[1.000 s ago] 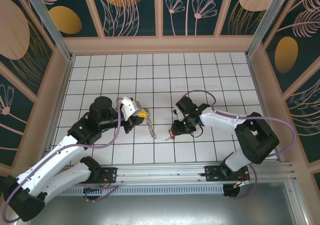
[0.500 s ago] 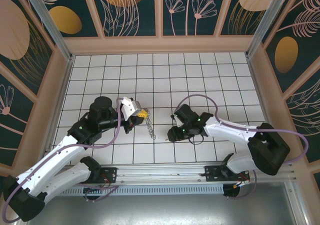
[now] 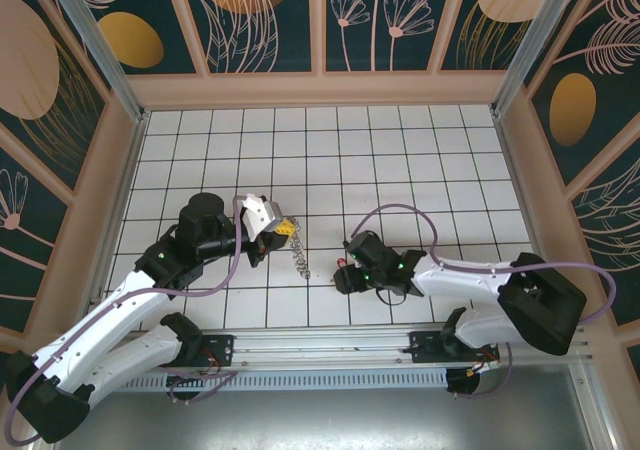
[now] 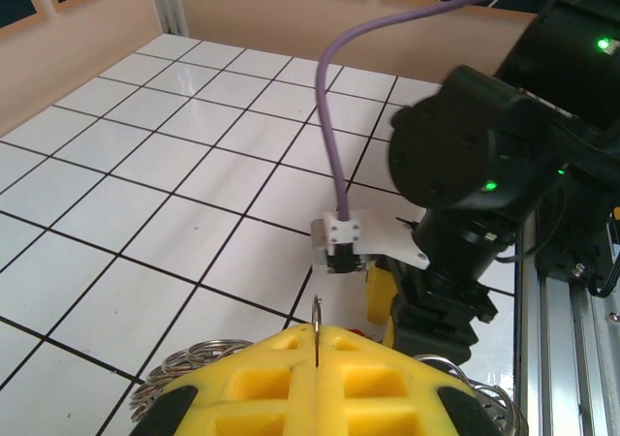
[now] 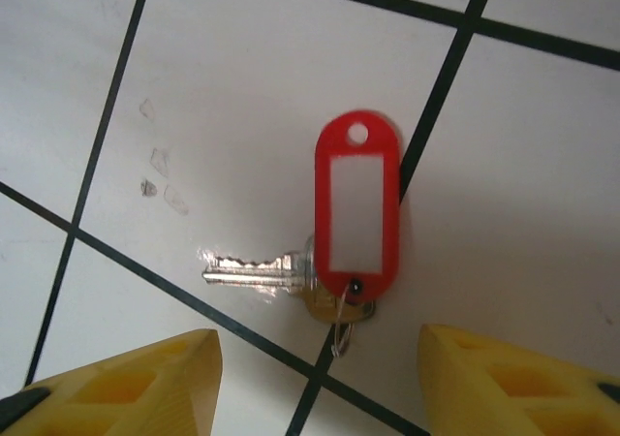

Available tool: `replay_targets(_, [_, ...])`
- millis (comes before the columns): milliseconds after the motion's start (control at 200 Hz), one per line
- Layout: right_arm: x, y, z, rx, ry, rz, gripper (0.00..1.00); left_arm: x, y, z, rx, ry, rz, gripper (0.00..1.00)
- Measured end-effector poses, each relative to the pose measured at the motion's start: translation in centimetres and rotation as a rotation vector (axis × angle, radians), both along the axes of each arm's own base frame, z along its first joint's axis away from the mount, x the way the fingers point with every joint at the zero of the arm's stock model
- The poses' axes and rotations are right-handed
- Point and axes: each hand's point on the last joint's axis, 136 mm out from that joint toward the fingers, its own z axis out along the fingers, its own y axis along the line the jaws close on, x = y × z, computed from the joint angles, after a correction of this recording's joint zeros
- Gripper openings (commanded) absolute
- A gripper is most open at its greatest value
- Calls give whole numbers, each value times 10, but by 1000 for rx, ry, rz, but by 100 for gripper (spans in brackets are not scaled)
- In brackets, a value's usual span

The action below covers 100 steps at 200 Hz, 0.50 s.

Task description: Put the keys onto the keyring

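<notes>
The keys point(image 5: 358, 203) are lying flat on the white tabletop point(image 5: 542, 165), near-middle, with the red tag running straight away from the right pincer point(image 5: 315, 378) and the blade poking out sideways. That pincer's being held wide and empty right over them, one yellow finger either side, so the tag's narrow width is being lined up for the squeeze. The keyring point(image 3: 299, 257) is being dangled just to the left, pinched in the closed left pincer point(image 3: 283, 229). Right arm's clearly nearer.
</notes>
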Motion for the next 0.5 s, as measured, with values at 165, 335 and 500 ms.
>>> replay_targets(165, [-7,-6,0,37,-88,1,56,0,0,0,0,0,0,0])
replay_targets(335, [-5,-10,3,84,-161,-13,52,-1,0,0,-1,1,-3,0])
replay_targets(500, [-2,-11,4,109,-193,-27,46,-1,0,0,-2,1,-3,0])
